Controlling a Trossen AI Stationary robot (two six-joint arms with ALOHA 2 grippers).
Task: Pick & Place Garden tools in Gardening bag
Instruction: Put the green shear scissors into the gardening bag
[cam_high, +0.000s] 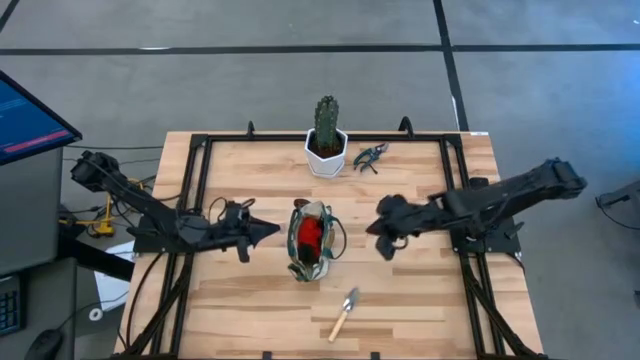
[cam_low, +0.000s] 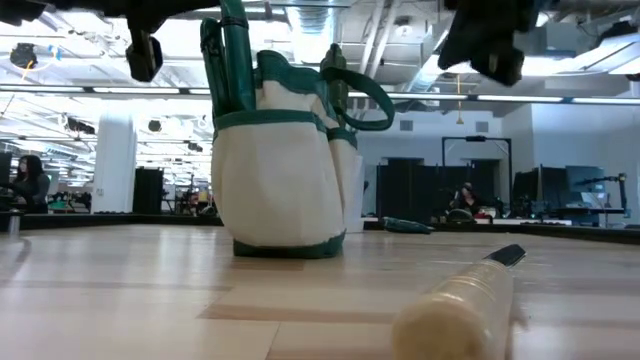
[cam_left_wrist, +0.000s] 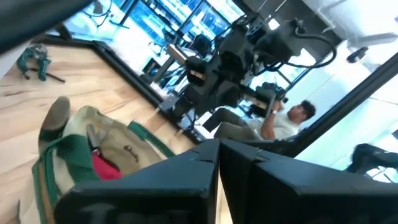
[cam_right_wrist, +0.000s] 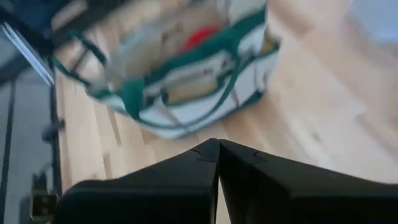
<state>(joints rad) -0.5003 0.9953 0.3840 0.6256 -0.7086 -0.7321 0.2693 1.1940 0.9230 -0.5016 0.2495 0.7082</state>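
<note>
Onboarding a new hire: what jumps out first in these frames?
The gardening bag stands mid-table with something red inside, flanked by the left pincer and right pincer, both shut and empty. A wooden-handled trowel lies near the front edge. At the far edge, a cactus in a white pot stands with dark pruning shears beside it.

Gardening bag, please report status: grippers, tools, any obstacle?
Left gripper and right gripper flank the gardening bag, jaws shut, empty. Red piece in bag. Trowel and shears on table. No obstacle.
</note>
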